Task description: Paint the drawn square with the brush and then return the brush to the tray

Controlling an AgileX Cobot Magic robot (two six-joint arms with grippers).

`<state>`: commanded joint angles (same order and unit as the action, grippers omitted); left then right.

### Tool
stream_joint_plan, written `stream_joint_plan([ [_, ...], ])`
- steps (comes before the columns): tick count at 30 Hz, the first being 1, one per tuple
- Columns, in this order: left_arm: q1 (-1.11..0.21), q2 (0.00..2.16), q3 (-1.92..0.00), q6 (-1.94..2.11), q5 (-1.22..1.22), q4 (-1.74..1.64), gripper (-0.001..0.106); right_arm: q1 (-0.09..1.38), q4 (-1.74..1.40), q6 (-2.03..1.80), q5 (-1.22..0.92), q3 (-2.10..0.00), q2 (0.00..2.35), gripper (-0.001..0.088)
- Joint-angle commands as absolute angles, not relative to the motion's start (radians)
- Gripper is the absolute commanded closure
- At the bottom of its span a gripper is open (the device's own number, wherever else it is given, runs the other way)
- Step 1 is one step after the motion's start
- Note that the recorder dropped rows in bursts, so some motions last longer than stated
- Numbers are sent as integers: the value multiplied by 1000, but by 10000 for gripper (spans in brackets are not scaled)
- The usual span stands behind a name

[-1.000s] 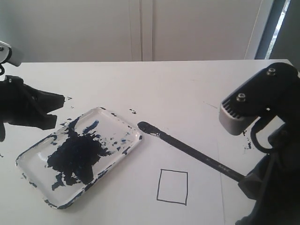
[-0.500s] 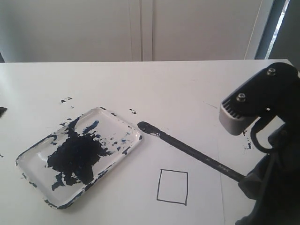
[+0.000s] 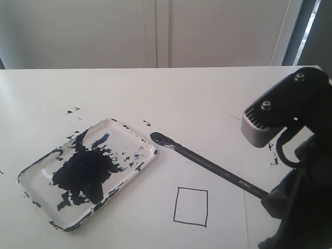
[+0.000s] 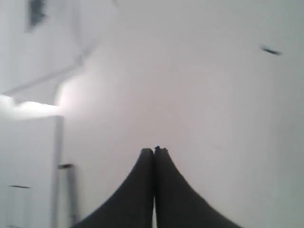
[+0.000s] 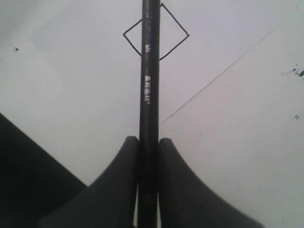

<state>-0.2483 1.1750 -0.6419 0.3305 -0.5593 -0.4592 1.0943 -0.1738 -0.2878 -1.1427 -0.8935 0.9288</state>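
**Robot arm holds a loaded paintbrush between paint tray and unpainted square**

A white table (image 3: 207,98) fills the scene. At the right edge stands the robot's black and grey right arm (image 3: 290,114). On the table's left lies a clear, shallow, rounded-rectangular plastic tray (image 3: 39,168), with a big blue-black paint blotch in its middle and splatters along its rim.

The right gripper (image 5: 148,142) is clamped on a long, thin, black-handled paintbrush (image 3: 212,166), with a finger pressed to each side of the handle, near its back end. The handle slants across the table toward the tray, and its dark, wet-looking bristle tip (image 3: 160,139) sits just beside the tray's nearest corner without touching it. Whether the tip rests on the table or hangs above it cannot be told.

Nearer the camera, between tray and arm, is a small hand-drawn square (image 3: 191,207) with a thin black outline and a white inside, so no painting has been done. The left gripper (image 4: 154,152) has its fingers pressed together on nothing. Tiny dark paint specks (image 3: 72,110) dot the table.

Risks ahead: the grip is far from the bristles, so a small wrist error could swing the tip wide and paint outside the outline. A loaded tip might drip on the way, and the round handle could twist in the fingers under pressure.
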Motion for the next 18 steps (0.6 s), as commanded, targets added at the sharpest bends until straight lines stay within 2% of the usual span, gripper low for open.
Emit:
stream_joint_plan([
  [5, -303, 1175, -642, -193, -509, 0, 1053, 1094, -174, -288, -1143, -893, 929, 868],
  [14, -429, 1175, -682, -460, -522, 241, 1053, 1094, -167, -288, -1145, -893, 929, 868],
  [18, -510, 1177, -689, -791, -528, 497, 1053, 1094, -167, -288, -1145, -893, 929, 868],
])
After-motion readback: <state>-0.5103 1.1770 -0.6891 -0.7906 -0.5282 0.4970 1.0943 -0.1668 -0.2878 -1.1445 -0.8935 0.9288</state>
